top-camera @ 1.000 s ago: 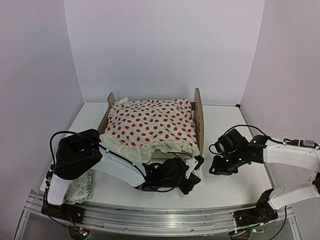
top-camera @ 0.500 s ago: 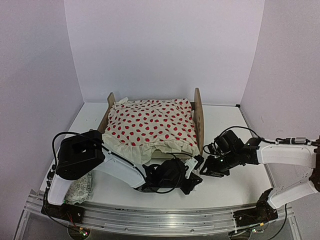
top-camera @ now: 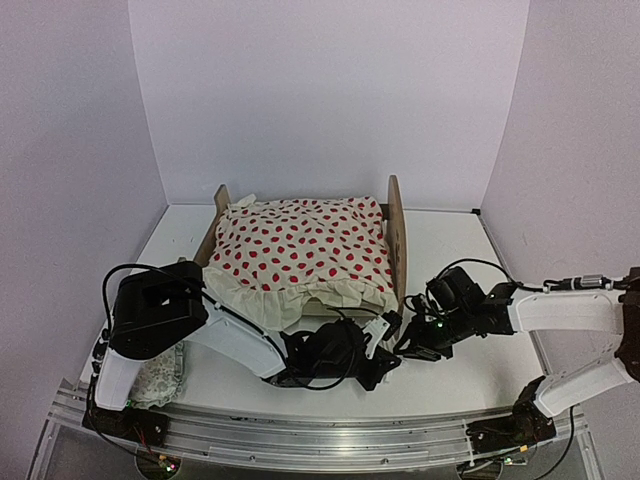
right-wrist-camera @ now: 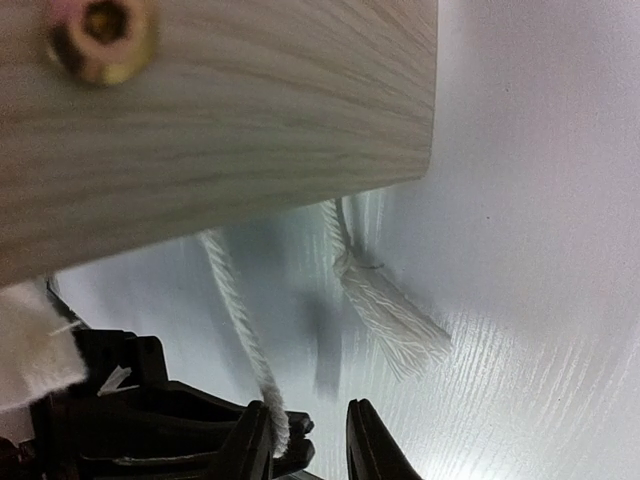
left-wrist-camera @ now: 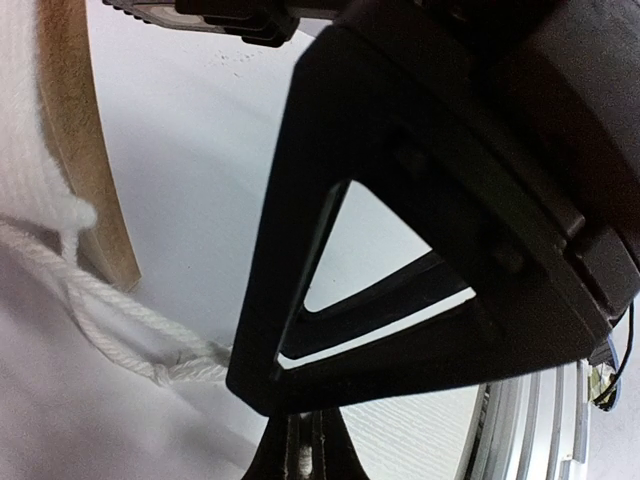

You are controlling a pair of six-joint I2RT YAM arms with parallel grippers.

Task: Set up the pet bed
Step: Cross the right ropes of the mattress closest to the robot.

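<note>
Left gripper lies low on the white table, reached far across to my right. Its black fingers are drawn together to a point with no gap showing. A small knot in a thin white cord sits just left of those fingertips; whether the cord is pinched there I cannot tell. Right gripper comes in from the opposite side, its tip close beside the left one. Its jaws stand a narrow way apart with bare table showing between them, and nothing is clamped. One strand of cord hangs down against the inner face of one right finger. A second strand ends in a frayed tassel lying on the table just beyond the fingertips. The small light plywood pet bed sits just beyond both grippers and to their left. The near corner of its rounded headboard is directly over the right fingertips, with a brass bolt in the board's face. A cream, ruffled, red-dotted blanket covers the bed, its frilled edge hanging down the near side just left of the left gripper. A small pale patterned pillow lies back by my left arm's base, well apart from both grippers.
</note>
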